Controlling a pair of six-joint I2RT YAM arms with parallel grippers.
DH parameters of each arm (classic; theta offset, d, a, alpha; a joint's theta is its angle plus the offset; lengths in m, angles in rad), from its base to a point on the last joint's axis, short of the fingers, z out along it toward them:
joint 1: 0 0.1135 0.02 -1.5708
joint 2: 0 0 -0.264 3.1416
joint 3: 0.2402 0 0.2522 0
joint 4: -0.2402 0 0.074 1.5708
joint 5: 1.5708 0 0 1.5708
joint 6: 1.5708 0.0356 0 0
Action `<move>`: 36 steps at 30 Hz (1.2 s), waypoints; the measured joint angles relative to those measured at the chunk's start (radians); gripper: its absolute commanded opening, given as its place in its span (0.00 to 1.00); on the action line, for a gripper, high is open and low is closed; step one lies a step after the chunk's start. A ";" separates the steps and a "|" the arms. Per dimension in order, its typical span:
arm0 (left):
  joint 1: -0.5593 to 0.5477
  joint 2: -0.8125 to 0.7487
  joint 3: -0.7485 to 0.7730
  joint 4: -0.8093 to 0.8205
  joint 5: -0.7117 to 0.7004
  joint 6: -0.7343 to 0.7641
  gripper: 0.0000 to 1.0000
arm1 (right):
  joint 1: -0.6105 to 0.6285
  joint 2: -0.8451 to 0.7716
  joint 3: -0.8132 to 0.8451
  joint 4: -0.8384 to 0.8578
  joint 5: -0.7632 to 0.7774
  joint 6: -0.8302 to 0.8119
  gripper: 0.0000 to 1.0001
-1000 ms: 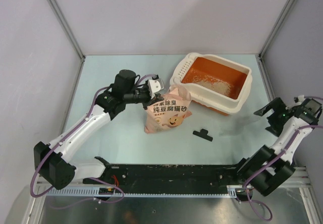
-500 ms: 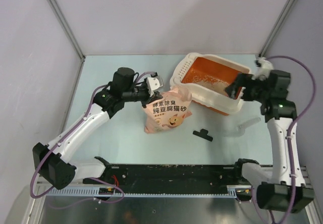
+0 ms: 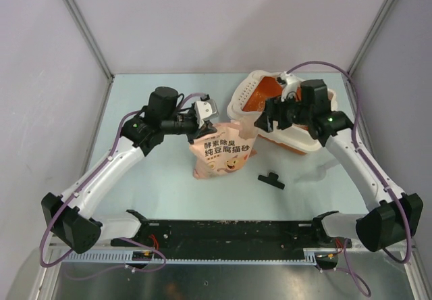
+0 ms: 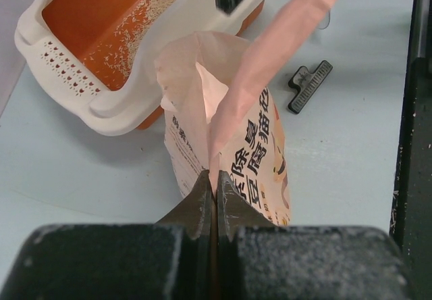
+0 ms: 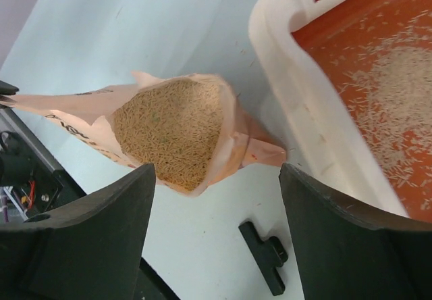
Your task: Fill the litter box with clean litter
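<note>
The litter box [image 3: 240,103] stands at the back right, cream outside and orange inside, with a thin scatter of clean litter [image 5: 395,104] on its floor. A pink bag [image 3: 223,153] stands upright beside its left front. The bag's mouth is open and full of beige granules [image 5: 172,131]. My left gripper [image 3: 204,114] is shut on the bag's top edge [image 4: 260,57] and holds it up. My right gripper [image 3: 267,121] is open and empty, hovering over the box's near rim [image 5: 297,90] and the bag's mouth. The right arm hides much of the box in the top view.
A black clip [image 3: 271,180] lies on the table in front of the bag; it also shows in the right wrist view [image 5: 264,256]. A clear plastic scoop [image 3: 324,169] lies right of it. A black rail [image 3: 229,236] runs along the near edge.
My right arm has swung from the table's right edge over the litter box to above the bag's mouth. My left gripper has kept hold of the bag, shifting slightly up.
</note>
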 measured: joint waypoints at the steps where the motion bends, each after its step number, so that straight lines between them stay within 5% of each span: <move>1: 0.000 0.000 0.000 -0.001 0.003 0.000 0.00 | 0.021 0.012 0.000 0.000 0.016 0.000 0.75; 11: 0.001 0.000 0.003 -0.008 0.025 0.015 0.00 | 0.103 0.101 0.000 0.041 0.130 0.028 0.53; 14: 0.001 0.000 0.003 -0.010 0.029 0.035 0.00 | 0.147 0.137 0.000 0.041 0.167 0.031 0.37; 15: 0.001 0.000 0.003 -0.011 0.030 0.042 0.00 | 0.156 0.146 0.000 0.042 0.175 0.033 0.23; 18: 0.001 0.000 0.003 -0.013 0.037 0.065 0.00 | 0.171 0.164 0.000 0.044 0.196 0.048 0.00; 34: 0.124 0.196 0.202 -0.079 0.261 0.046 0.00 | 0.195 0.108 0.000 -0.006 0.227 0.096 0.00; 36: 0.113 0.182 0.172 -0.056 0.276 0.041 0.00 | 0.195 0.106 0.000 -0.006 0.214 0.097 0.08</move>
